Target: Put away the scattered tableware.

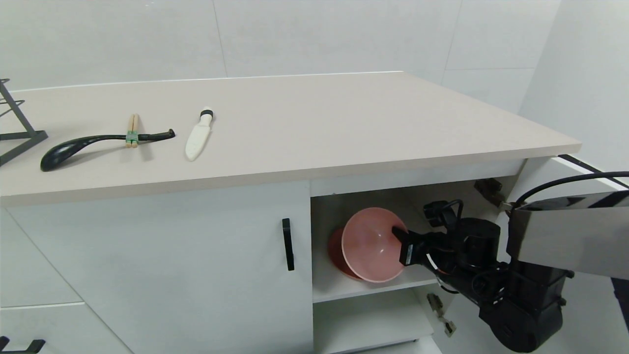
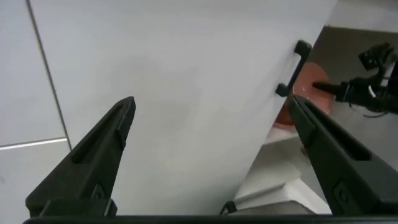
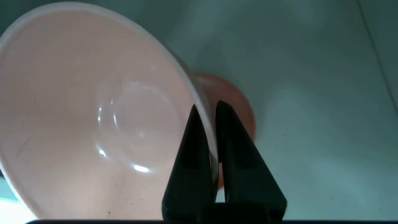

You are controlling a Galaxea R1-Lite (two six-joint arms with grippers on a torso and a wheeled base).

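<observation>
My right gripper [image 1: 399, 236] is inside the open cabinet, shut on the rim of a pink bowl [image 1: 369, 245] held tilted on its side above the shelf [image 1: 344, 289]. In the right wrist view the fingers [image 3: 211, 134] pinch the pink bowl's [image 3: 93, 118] rim, with a second reddish dish [image 3: 239, 112] behind it. That reddish dish [image 1: 335, 246] sits on the shelf just behind the bowl. On the countertop lie a black ladle [image 1: 88, 146], a pair of chopsticks [image 1: 131, 131] across its handle, and a white knife [image 1: 199, 135]. My left gripper [image 2: 208, 121] is open in front of the shut cabinet door [image 2: 186, 93].
A black wire rack [image 1: 17, 123] stands at the counter's left edge. The left cabinet door [image 1: 196, 265] is shut, with a black handle [image 1: 288, 244]. The right door is swung open beside my right arm. A lower shelf [image 1: 368, 319] lies beneath the bowl.
</observation>
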